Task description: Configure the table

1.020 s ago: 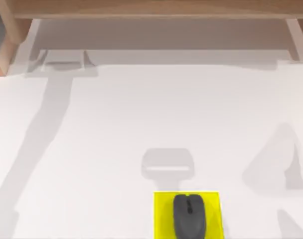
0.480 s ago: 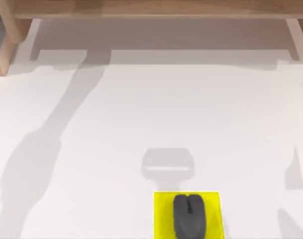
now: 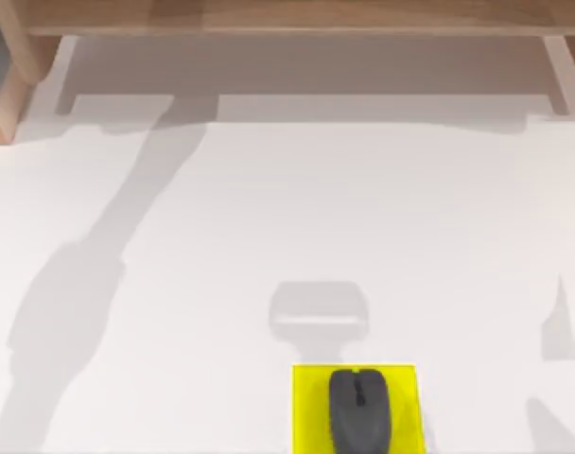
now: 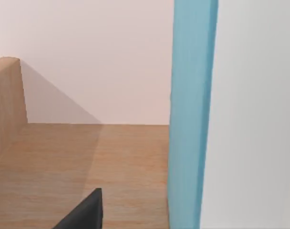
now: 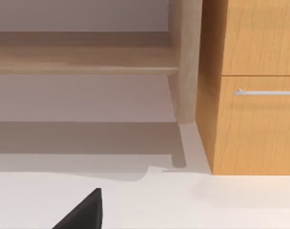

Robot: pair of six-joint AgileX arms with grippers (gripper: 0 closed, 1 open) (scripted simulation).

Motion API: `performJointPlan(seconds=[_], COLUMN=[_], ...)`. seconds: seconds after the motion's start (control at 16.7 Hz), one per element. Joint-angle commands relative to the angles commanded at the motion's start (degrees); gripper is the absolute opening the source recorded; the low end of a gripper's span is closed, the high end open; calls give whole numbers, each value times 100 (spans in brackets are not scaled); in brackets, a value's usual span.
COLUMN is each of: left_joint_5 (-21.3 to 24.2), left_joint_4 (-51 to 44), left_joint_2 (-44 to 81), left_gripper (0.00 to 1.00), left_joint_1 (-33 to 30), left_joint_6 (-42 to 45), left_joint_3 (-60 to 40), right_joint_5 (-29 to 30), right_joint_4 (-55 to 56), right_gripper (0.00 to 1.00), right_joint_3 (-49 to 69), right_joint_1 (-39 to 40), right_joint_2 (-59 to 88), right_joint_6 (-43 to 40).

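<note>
A dark mouse (image 3: pixel 359 410) is sitting on a yellow pad (image 3: pixel 310 409) at the near edge of the white worktop (image 3: pixel 287 218), right of centre, while a wooden shelf (image 3: pixel 269 17) is spanning the far edge. Long grey arm shadows are falling across the left half of the worktop, and smaller ones are touching its right edge.

The left wrist camera is looking onto a wooden surface (image 4: pixel 64 162) beside an upright blue panel (image 4: pixel 189 114), near the far left corner by the look of it; a dark tip of the left jaws (image 4: pixel 85 212) is showing, too little to tell how wide they are standing or whether they are holding anything. The right wrist camera is facing a shelf leg (image 5: pixel 184 62) and a drawer cabinet (image 5: pixel 252 86) by the far edge, again with just one dark tip of the right jaws (image 5: pixel 85 212) showing, so I cannot tell their state.

The risk from here appears to be collision: the left arm is working close to panel and wood, and a careless swing could be clipping either. A sweep toward the near edge could also be nudging the mouse off its pad.
</note>
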State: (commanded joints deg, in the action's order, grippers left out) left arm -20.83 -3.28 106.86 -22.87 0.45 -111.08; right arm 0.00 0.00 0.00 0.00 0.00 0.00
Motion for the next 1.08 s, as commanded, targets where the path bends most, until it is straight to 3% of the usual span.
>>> performJointPlan(seconds=[0.6,1.08], left_joint_5=[87,87], left_joint_4=[-184,-184], left_joint_2=[491,491], left_gripper=[100,40], left_joint_1=[66,66], left_joint_6=[-4,-4], left_joint_3=[-682,-682], right_joint_5=[0,0], right_joint_4=[0,0], right_gripper=[100,100], right_joint_3=[0,0], right_joint_1=[0,0], right_joint_2=[0,0], right_joint_6=[0,0])
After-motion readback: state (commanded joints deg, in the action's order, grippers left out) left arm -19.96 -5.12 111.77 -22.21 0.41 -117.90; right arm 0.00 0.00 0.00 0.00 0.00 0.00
